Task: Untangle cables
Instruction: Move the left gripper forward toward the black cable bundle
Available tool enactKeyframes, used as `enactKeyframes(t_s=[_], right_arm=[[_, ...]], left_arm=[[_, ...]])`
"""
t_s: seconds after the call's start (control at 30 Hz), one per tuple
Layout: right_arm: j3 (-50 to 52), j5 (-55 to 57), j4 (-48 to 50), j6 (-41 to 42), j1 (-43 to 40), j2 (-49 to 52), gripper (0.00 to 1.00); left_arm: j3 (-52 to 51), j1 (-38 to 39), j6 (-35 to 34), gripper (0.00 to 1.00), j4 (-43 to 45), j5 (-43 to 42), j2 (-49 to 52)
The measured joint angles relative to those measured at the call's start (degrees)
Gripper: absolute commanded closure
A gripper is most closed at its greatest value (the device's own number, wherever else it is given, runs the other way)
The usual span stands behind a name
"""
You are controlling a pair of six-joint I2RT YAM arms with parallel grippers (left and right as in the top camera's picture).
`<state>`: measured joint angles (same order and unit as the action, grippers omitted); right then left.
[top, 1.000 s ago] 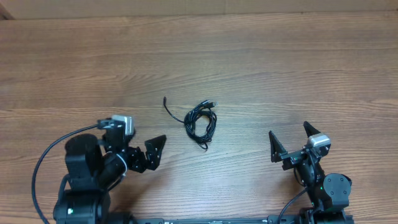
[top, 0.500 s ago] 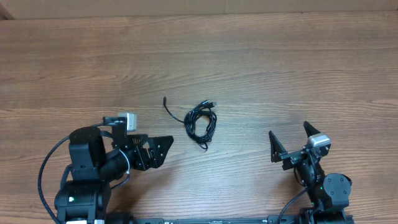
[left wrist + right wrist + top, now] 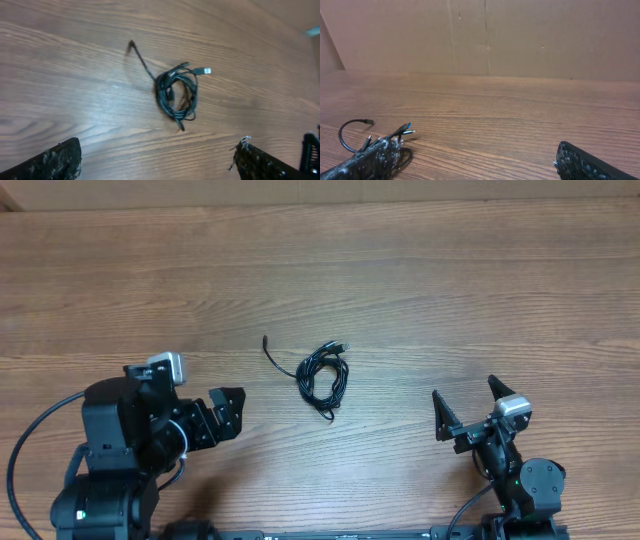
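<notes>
The cables (image 3: 323, 376) are thin black cords bunched in a small tangled coil at the table's middle, one loose end curving off to the upper left. In the left wrist view the coil (image 3: 176, 95) lies ahead of the fingers, with a light plug tip at its right. My left gripper (image 3: 228, 416) is open and empty, to the left of and nearer than the coil. My right gripper (image 3: 468, 412) is open and empty, to the right of the coil. The right wrist view shows the coil (image 3: 400, 139) partly behind the left finger.
The wooden table (image 3: 420, 290) stretches beyond the coil. A brown cardboard wall (image 3: 485, 35) stands along its far edge. Thick black arm cables loop beside the left arm's base (image 3: 30, 455).
My left arm has pulled back to the left, so its gripper is farther from the coil than half a second ago. The cables and the right arm have not moved.
</notes>
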<state>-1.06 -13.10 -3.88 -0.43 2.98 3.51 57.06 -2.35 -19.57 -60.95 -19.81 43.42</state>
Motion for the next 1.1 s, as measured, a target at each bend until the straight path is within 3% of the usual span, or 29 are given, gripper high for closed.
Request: enactKeyframes(t_s=[1.1], right_arm=[[0.0,0.0,0.0,0.0,0.0,0.0,0.0]], left_arm=[[0.0,0.1,0.0,0.12,-3.2,7.0,9.0]])
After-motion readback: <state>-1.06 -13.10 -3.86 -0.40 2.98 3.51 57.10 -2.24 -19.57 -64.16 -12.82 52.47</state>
